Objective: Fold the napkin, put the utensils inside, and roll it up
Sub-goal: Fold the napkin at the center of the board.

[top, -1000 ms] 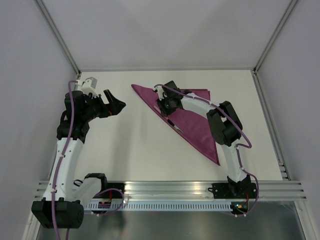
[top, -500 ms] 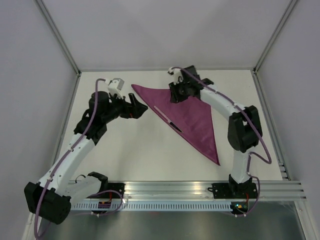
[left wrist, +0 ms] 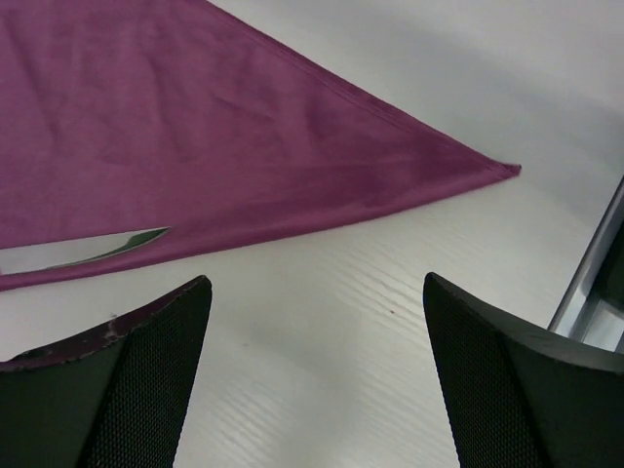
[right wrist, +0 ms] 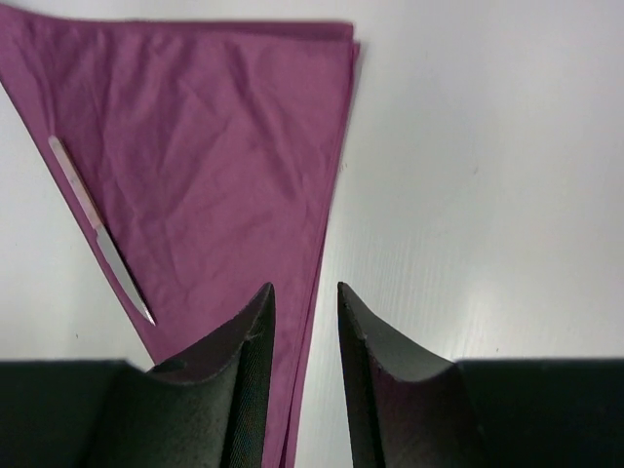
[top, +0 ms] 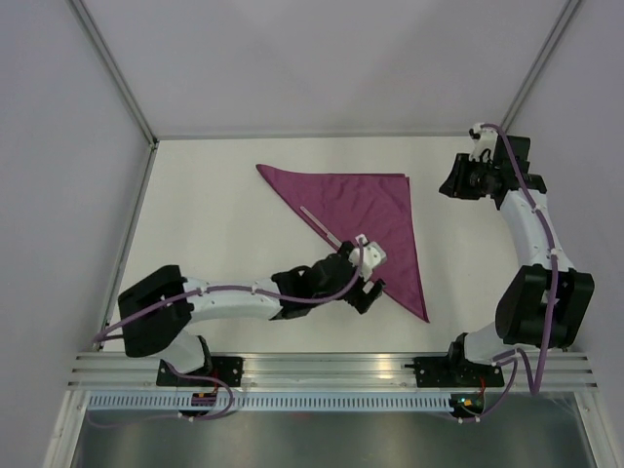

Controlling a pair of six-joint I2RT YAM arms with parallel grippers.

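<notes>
The plum napkin [top: 375,214] lies folded into a triangle on the white table, its long edge running from far left to near right. A slim silvery knife [top: 322,226] lies along that long edge, part of it hidden under my left wrist. My left gripper [top: 370,292] is low over the table by the near part of that edge, open and empty. In its wrist view [left wrist: 317,283] I see the napkin's corner [left wrist: 292,146] and the knife's blade tip [left wrist: 107,248]. My right gripper [top: 449,185] is raised at the far right, off the napkin. Its fingers [right wrist: 255,341] stand a narrow gap apart with nothing between them.
A metal rail [top: 331,366] runs along the near table edge and also shows in the left wrist view [left wrist: 597,283]. Enclosure walls and frame posts [top: 112,68] close the left, far and right sides. Bare white table [top: 214,244] lies left of the napkin.
My left arm has swung from the far left down to the napkin's near long edge. My right arm has drawn back from the napkin to the far right. The knife stays on the napkin.
</notes>
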